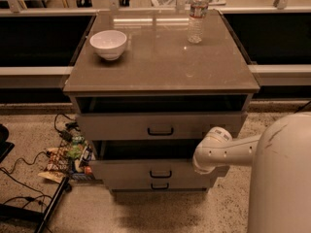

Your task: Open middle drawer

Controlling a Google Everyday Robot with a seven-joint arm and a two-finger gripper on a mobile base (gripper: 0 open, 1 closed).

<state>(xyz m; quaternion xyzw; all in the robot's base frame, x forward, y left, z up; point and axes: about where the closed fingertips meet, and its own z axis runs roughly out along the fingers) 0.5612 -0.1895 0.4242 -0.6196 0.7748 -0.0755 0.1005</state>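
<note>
The middle drawer [126,169] of the grey-brown cabinet stands pulled out, with a dark gap above its grey front and its small black handle [160,174] at the centre. The top drawer [116,125] above it is also pulled out a little. The lowest drawer [160,185] is shut. My white arm reaches in from the right, and its rounded joint [211,152] sits over the right end of the middle drawer. My gripper is hidden under that joint.
A white bowl [108,43] and a clear water bottle [196,14] stand on the cabinet top [160,67]. Cables and a wire basket of packets [68,157] lie on the floor to the left. My white body [282,178] fills the lower right.
</note>
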